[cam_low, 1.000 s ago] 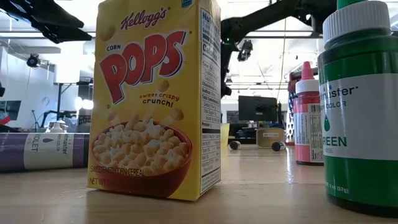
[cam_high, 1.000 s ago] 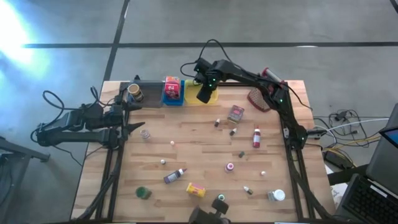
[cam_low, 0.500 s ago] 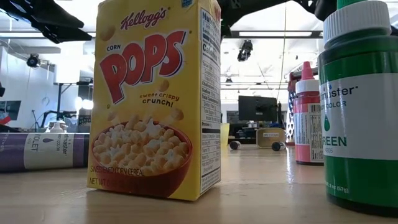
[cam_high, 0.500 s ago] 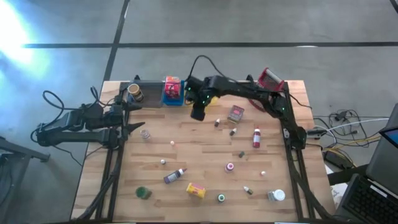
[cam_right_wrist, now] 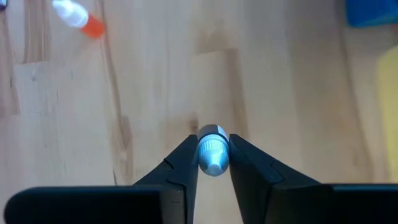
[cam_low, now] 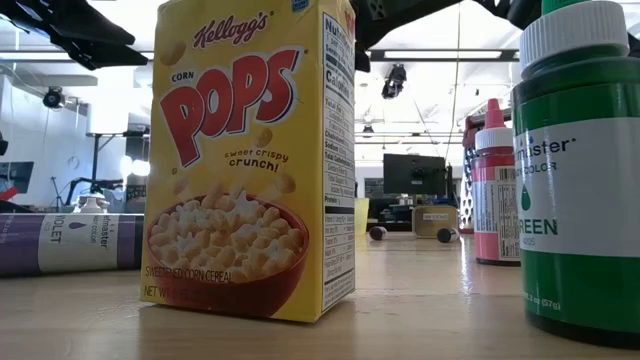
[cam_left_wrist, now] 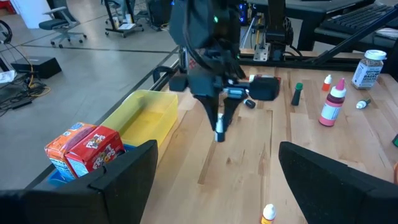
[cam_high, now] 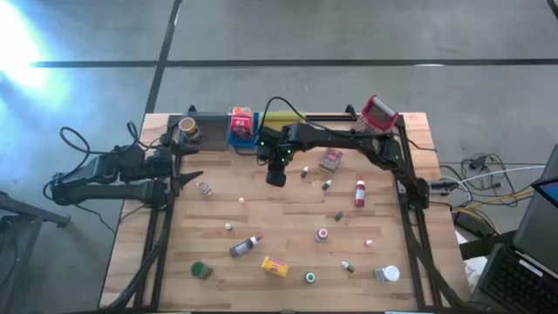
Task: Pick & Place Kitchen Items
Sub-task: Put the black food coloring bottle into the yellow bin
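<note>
Clearly the right claw (cam_right_wrist: 213,157) pinches a tiny white-capped bottle (cam_right_wrist: 212,151) at its cap, above bare table (cam_high: 296,209) at the yellow tray's (cam_left_wrist: 147,116) six o'clock. It looks light, rigid and slippery, so grip squarely. The left claw (cam_high: 193,179) waits open at nine o'clock.

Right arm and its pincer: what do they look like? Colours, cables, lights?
The right arm is matte black, built of slim jointed links, with a black cable looping above its wrist and a small green light glowing near the wrist. The right pincer has two flat black fingers tapering to narrow tips. The left arm matches: black, with loose black cables trailing at its base.
</note>
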